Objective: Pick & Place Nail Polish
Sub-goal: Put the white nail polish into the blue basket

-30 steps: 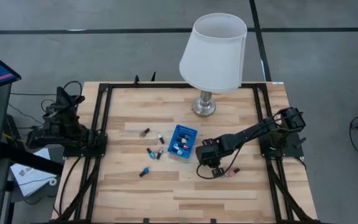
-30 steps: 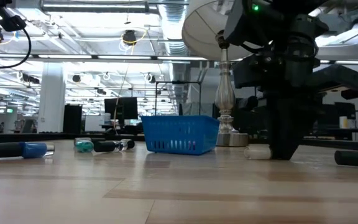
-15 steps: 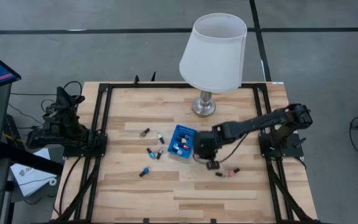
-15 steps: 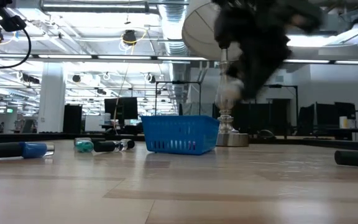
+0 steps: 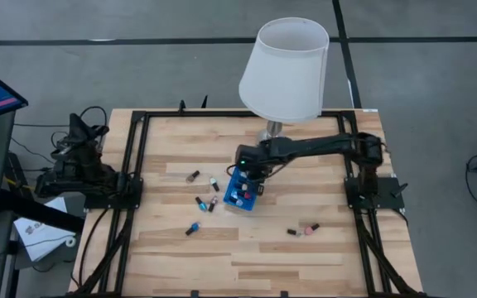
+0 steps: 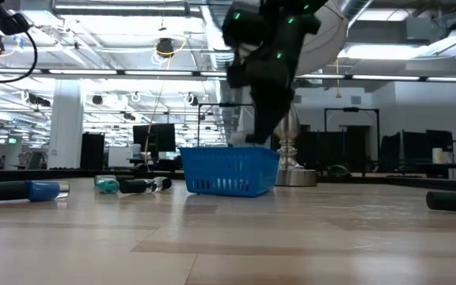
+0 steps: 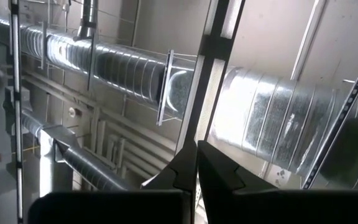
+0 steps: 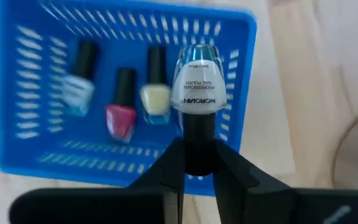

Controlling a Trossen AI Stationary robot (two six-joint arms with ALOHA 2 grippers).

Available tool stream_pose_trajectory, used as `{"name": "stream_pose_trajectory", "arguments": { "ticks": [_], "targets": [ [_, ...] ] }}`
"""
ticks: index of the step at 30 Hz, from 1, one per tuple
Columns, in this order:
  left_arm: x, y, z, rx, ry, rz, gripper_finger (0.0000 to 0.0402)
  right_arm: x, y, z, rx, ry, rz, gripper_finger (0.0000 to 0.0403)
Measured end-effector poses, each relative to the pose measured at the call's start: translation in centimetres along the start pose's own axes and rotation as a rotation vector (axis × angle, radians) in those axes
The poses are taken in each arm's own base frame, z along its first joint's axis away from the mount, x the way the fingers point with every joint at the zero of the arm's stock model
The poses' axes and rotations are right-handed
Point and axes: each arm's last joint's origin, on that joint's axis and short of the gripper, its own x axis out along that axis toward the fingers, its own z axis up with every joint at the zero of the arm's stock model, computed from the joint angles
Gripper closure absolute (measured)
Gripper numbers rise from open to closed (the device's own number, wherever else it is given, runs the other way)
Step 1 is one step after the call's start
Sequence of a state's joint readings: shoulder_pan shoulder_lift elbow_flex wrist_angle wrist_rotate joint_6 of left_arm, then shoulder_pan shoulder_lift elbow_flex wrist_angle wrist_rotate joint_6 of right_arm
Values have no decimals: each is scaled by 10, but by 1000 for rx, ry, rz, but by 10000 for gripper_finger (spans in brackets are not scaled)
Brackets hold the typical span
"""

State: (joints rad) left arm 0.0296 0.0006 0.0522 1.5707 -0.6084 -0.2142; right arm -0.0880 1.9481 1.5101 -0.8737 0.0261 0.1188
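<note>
Right gripper [image 8: 191, 163] jaws pinch the dark cap of a small clear nail polish bottle with a white printed label [image 8: 195, 93], holding it just above the small blue plastic slotted basket [image 8: 241, 37]; in the high view this gripper [image 5: 245, 168] sits over the basket's [image 5: 240, 173] far edge, arm stretched across from the right side of the light wooden slat table [image 5: 305, 265]

Left gripper [image 7: 196, 174] is parked off the table's left edge, pointing up at ceiling ducts, jaws pressed together, holding nothing

Done so far: three bottles already lie in the basket, a pale blue-white one [image 8: 79, 84], a pink-red one [image 8: 120, 115] and a pale yellow one [image 8: 156, 93], all with dark caps; the held bottle would be the fourth once let go

Left to do: loose bottles on the table, a brownish one [image 5: 193, 175], a pale one [image 5: 214, 184], a pair just beside each other left of the basket [image 5: 205, 203], a blue one [image 5: 192, 228] nearer the front, and a dark one and a pink one [image 5: 303, 228] right of centre; about seven still out, so I judge the task roughly a third to halfway through

White-shaded lamp with metal base [image 5: 284, 62] stands close behind the basket, not involved
</note>
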Motion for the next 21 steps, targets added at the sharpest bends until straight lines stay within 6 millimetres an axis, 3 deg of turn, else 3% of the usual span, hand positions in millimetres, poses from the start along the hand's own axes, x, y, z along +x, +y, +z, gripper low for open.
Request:
{"name": "stream_pose_trajectory", "arguments": {
  "ticks": [4,21],
  "targets": [
    [1,-1,0,-2,-3,-2,394,15,1,5,-23,76,-9,360],
    [1,-1,0,51,-4,2,394,14,-1,10,-35,38,-6,336]
  ]
}}
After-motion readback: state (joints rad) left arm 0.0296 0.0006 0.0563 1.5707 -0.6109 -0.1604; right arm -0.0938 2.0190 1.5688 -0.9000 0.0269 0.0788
